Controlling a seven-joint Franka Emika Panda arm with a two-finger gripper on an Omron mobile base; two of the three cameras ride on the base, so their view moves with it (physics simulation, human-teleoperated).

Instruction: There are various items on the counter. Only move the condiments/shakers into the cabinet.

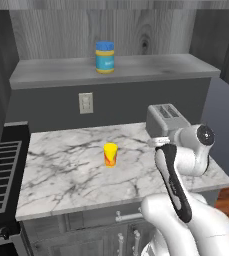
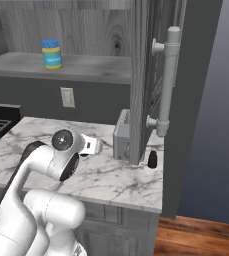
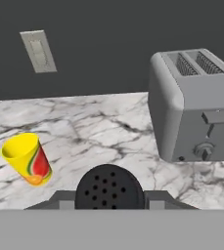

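A black shaker (image 3: pixel 109 187) with a perforated round top sits between the fingertips of my gripper (image 3: pixel 109 199), which is shut on it low over the marble counter (image 1: pixel 61 172). In the right base view a second black shaker (image 2: pixel 152 159) stands on the counter, right of the toaster and by the cabinet door's edge. The blue-lidded jar (image 1: pixel 105 57) stands upright on the cabinet's grey shelf (image 1: pixel 51 74). My hand (image 2: pixel 90 146) is just left of the toaster.
A yellow and orange cup (image 1: pixel 110 154) stands mid-counter, left of my gripper. The silver toaster (image 1: pixel 167 120) is close on the right. A wall outlet (image 1: pixel 85 103) is on the dark backsplash. A stove (image 1: pixel 1 170) borders the counter's left end.
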